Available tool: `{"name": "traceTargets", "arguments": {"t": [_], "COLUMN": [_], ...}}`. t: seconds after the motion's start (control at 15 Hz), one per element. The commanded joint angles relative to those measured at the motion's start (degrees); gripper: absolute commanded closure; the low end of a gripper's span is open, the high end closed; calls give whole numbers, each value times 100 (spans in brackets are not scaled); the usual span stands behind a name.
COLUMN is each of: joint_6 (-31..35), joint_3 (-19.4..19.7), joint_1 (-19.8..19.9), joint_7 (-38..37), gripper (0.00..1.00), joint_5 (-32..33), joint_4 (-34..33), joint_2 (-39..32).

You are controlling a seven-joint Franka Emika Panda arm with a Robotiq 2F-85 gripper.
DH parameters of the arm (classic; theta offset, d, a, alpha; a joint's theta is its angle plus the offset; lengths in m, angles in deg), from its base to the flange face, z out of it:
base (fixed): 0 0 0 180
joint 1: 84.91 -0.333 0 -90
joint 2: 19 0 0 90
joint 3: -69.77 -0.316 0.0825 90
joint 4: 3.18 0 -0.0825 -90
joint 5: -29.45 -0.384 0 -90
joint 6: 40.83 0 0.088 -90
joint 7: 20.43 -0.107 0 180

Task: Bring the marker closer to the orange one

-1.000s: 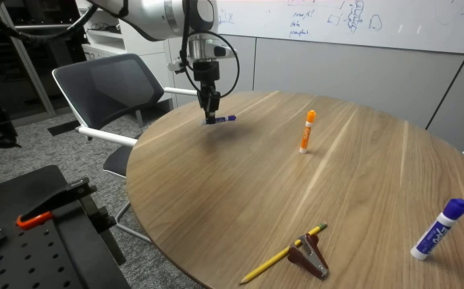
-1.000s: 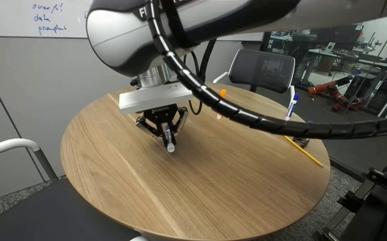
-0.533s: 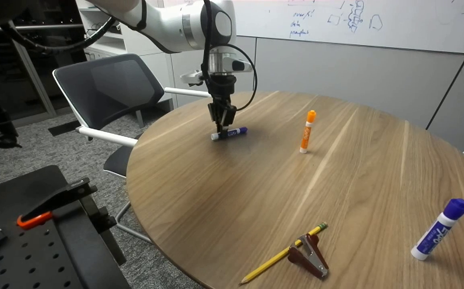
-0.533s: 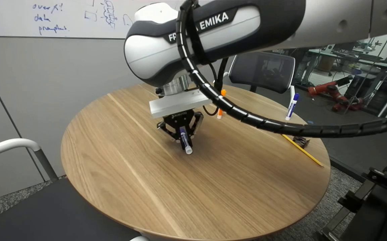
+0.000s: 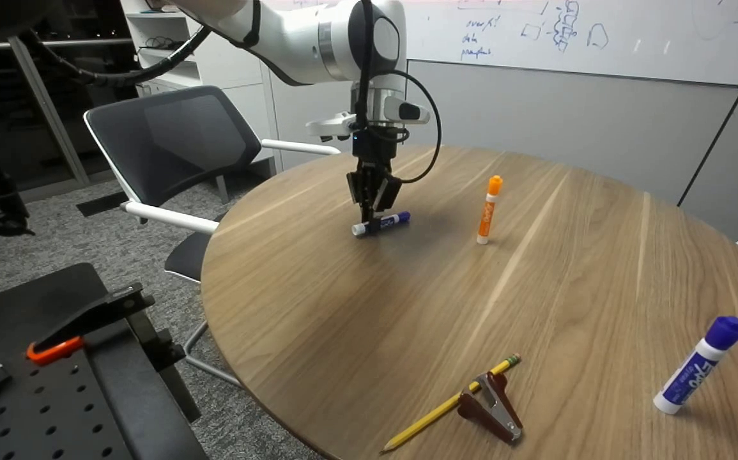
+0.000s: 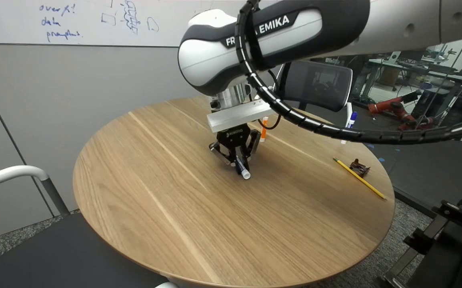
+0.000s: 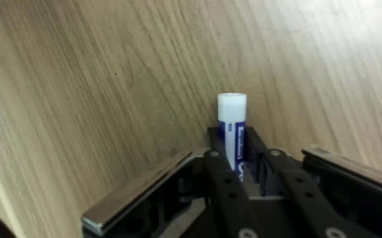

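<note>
The purple-blue marker with a whitish end point(image 5: 395, 220) lies sideways between the fingers of my gripper point(image 5: 374, 225). The gripper points down and is shut on the marker, low over the table; I cannot tell if the marker touches the wood. In an exterior view the marker's white end point(image 6: 246, 175) sticks out past the fingers point(image 6: 243, 166). In the wrist view the marker point(image 7: 232, 109) shows between both fingertips point(image 7: 231, 132). The orange marker point(image 5: 487, 214) stands upright on the table, to the right of the gripper; its top is hidden by the arm in an exterior view point(image 6: 263, 132).
A fatter white marker with blue cap point(image 5: 694, 367) stands near the table's edge. A yellow pencil point(image 5: 429, 416) lies beside a brown staple remover point(image 5: 493, 409); both also show in an exterior view point(image 6: 361, 180). A chair point(image 5: 170, 140) stands by the round table point(image 5: 317, 332).
My gripper has moved right and lower in an exterior view, carrying the purple-blue marker nearer the orange one and down close to the table. The orange marker has not moved.
</note>
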Motion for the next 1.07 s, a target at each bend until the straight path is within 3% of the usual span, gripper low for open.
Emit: {"name": "traceTargets", "arguments": {"t": [0.0,0.47,0.8,0.87,1.0], "joint_6": [-321,-121,22,127,706], "joint_3": [25,31,37,12,-46], "joint_1": [193,430,453,445,440], "joint_7": [364,808,1074,1137,1222], "gripper": [47,0,0,0,0], "joint_5": [-71,-22,22,7,48], "joint_4": [-187,363,413,267,577], "joint_2": [-218,-17,-15,-49,188]}}
